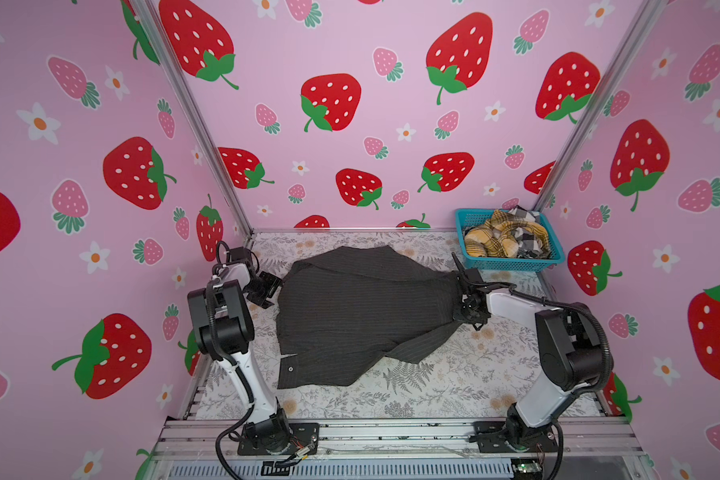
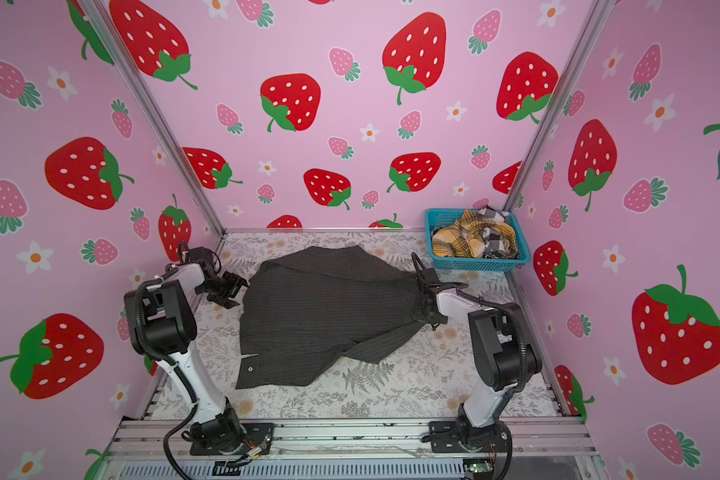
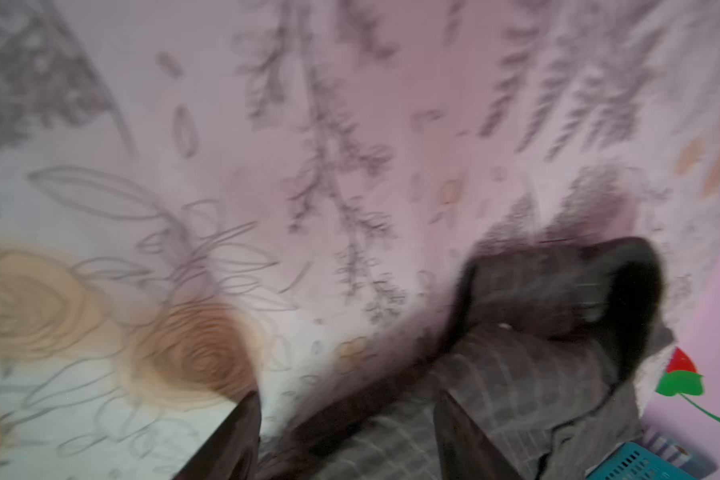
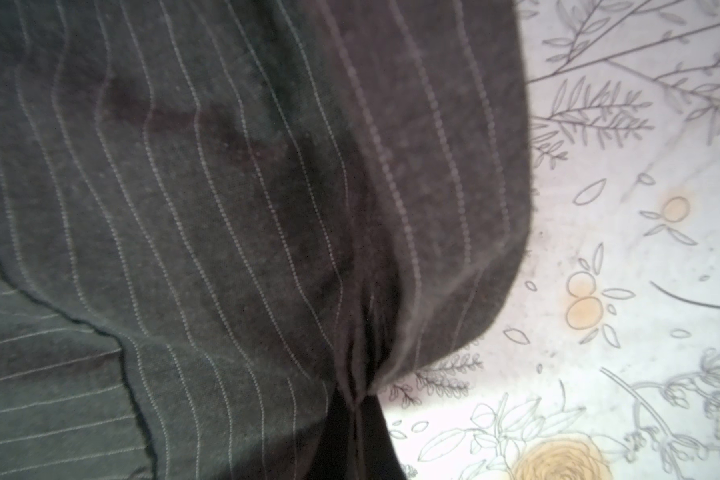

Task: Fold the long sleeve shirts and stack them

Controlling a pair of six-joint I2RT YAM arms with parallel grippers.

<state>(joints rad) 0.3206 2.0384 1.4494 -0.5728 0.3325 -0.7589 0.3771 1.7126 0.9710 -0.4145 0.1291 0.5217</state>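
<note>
Charcoal shirt (image 1: 362, 311) with thin pale pinstripes, lying loosely spread and creased in the middle of the table (image 1: 433, 390) in both top views. A pale button (image 1: 290, 368) shows at its near left corner, and one sleeve (image 1: 416, 345) trails toward the near right. Its right edge is drawn into a tight bunch (pleats plain in the right wrist view). A mustard plaid shirt (image 1: 499, 239) and a black-and-white check shirt (image 1: 531, 245) lie crumpled together in the basket (image 1: 512, 264) at the far right corner.

In both top views we look down from high in front on the whole surface (image 1: 433, 395) (image 2: 391, 399); the wrist views hang close over it and the charcoal shirt (image 4: 225, 208) (image 3: 537, 386).
</note>
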